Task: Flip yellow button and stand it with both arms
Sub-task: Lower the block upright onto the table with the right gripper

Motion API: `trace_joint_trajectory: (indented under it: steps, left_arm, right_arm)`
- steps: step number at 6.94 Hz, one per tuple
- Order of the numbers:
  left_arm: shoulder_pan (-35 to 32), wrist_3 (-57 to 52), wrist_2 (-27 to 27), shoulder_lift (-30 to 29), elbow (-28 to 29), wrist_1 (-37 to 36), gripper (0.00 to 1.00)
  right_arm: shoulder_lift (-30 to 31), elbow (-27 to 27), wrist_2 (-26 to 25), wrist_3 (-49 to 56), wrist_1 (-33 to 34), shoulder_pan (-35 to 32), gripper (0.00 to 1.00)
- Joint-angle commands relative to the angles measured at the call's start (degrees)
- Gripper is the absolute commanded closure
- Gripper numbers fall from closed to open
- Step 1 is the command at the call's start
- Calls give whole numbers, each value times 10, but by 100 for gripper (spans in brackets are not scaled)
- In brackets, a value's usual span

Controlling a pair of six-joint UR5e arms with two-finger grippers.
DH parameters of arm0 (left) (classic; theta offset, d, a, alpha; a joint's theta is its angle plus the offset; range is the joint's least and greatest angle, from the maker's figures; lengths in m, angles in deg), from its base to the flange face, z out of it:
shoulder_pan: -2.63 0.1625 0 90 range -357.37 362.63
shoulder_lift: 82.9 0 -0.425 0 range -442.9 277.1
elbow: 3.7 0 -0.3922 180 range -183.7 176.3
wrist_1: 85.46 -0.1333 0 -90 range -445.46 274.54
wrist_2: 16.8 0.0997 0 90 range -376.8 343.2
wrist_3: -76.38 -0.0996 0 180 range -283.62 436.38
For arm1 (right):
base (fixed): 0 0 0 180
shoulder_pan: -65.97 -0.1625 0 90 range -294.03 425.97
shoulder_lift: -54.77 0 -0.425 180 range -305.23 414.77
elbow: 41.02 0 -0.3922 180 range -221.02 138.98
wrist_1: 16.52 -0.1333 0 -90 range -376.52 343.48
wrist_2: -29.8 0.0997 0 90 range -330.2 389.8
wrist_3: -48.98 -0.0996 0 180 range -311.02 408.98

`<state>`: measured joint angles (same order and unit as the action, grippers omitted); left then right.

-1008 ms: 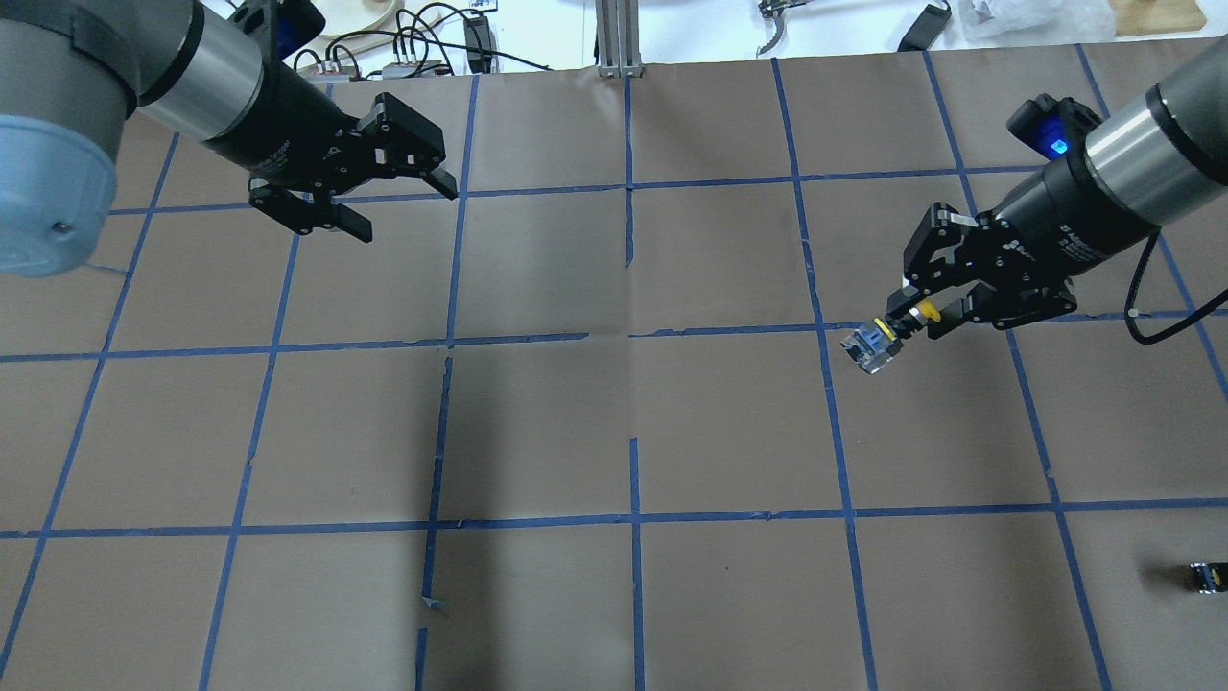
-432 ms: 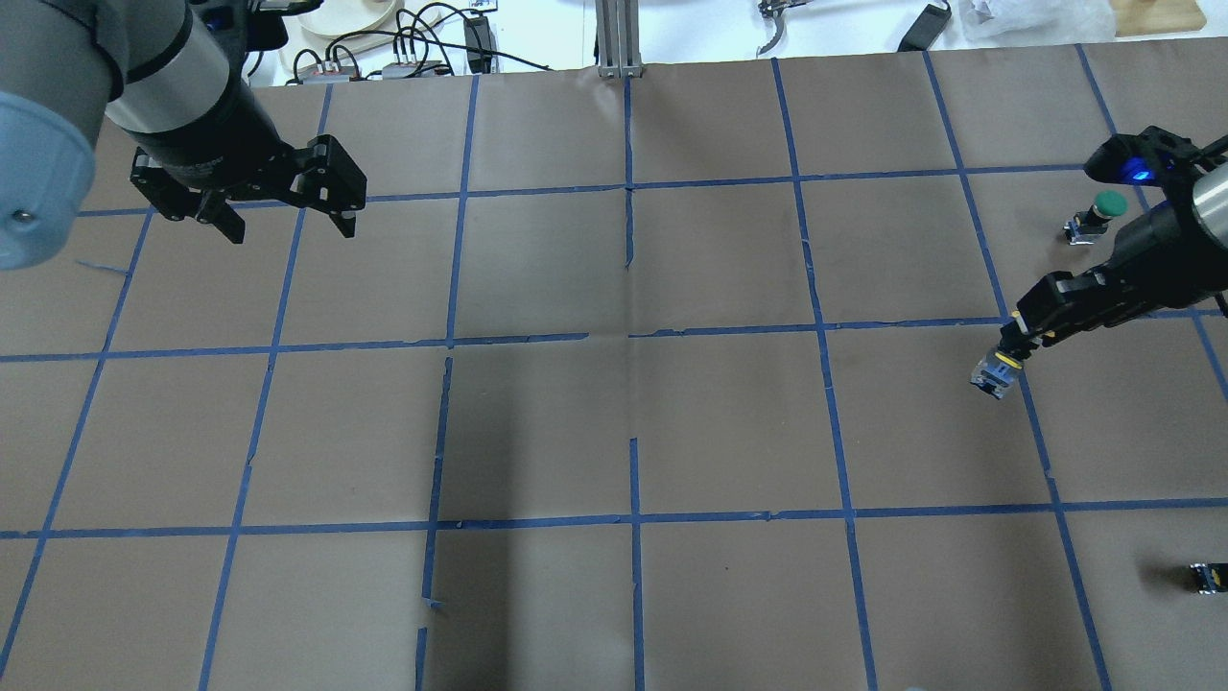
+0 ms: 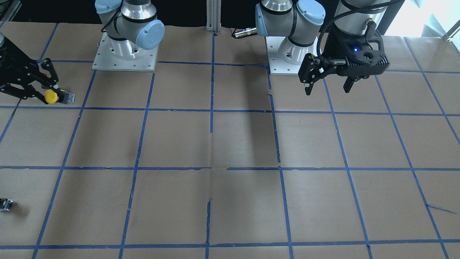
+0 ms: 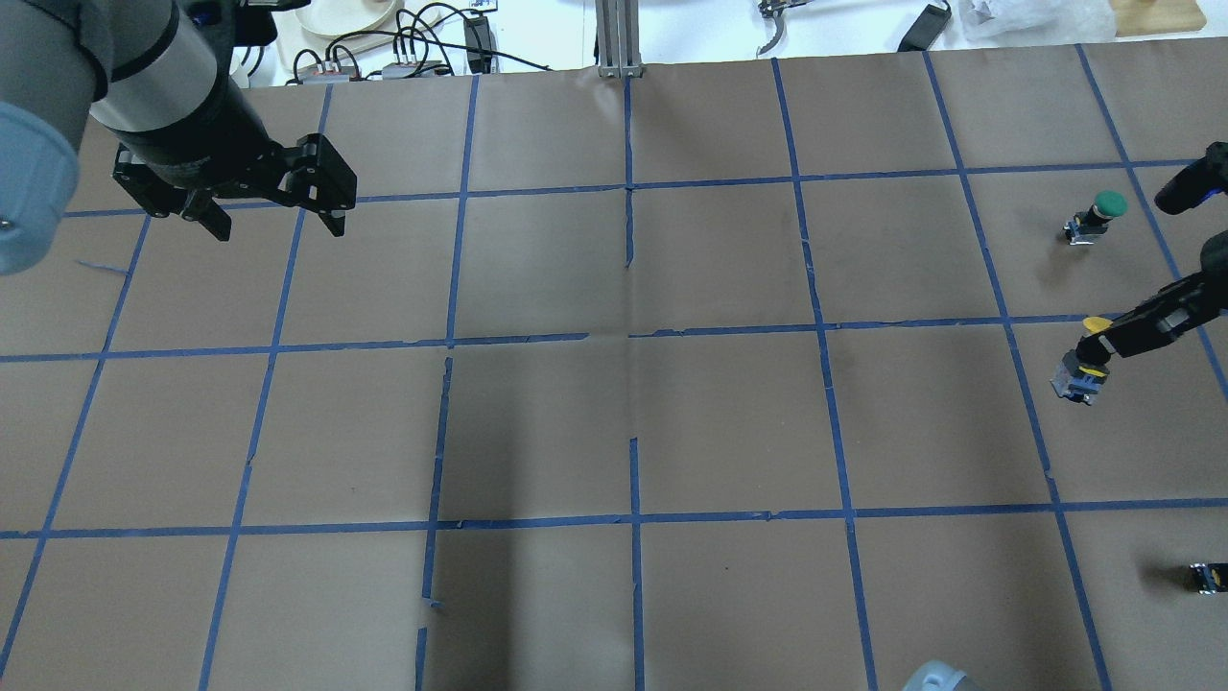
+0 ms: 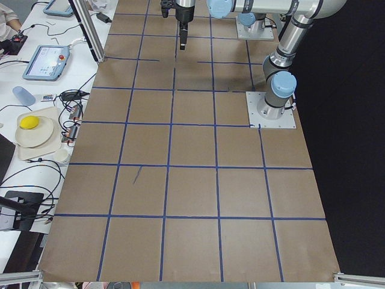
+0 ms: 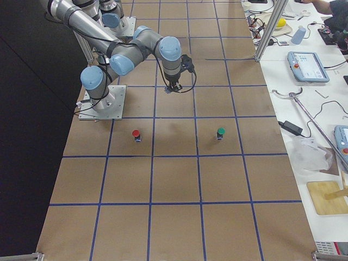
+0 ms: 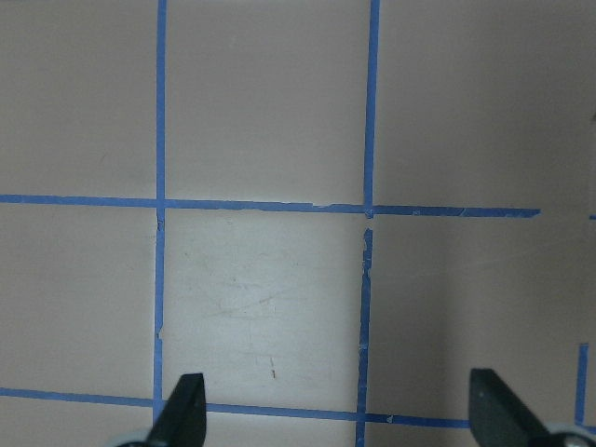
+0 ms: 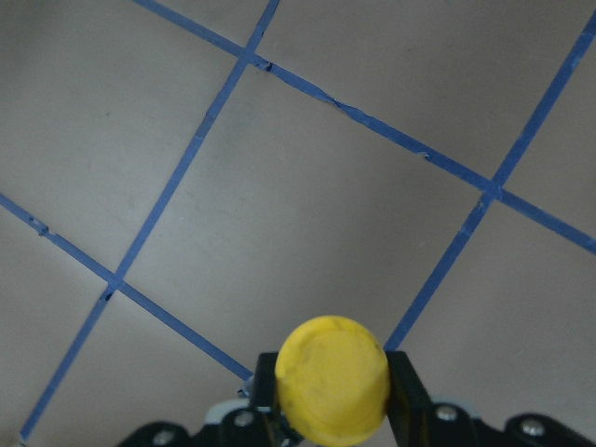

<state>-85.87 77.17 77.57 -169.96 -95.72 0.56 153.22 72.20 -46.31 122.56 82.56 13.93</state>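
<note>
Brown paper over the table [image 3: 230, 144], ruled into squares with blue tape [image 3: 212, 110]. Far out on the robot's right side, right claw [image 4: 1097, 357] clamped on the yellow button [image 4: 1077, 377], fingers pinching just behind the round cap, grey and black body jutting out past the fingertips. In the right wrist view, yellow cap facing the lens, wedged between the two black fingers [image 8: 408, 391]. The body is clear of the paper. Beyond the claw, farther from the robot, a green button [image 4: 1105, 205] standing upright, well apart; a red button [image 6: 136, 133] upright a square over from it. Nearer the robot's edge, a small black block [image 4: 1206, 576] lying alone. On the other side of the table, left claw [image 4: 273, 221] pointing down, fingers spread wide, only paper and tape showing between the fingertips [image 7: 184, 410].
</note>
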Motion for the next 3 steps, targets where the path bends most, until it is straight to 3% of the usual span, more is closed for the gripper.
trace_joint_trajectory:
  steps: [1, 3]
  left_arm:
    - [9, 12, -2, -23, 10, 16, 0]
    - [6, 25, -16, -22, 15, 27, 0]
  right_arm:
    - [0, 19, 0, 193, 50, 44, 71]
    - [-13, 45, 10, 345, 97, 100, 71]
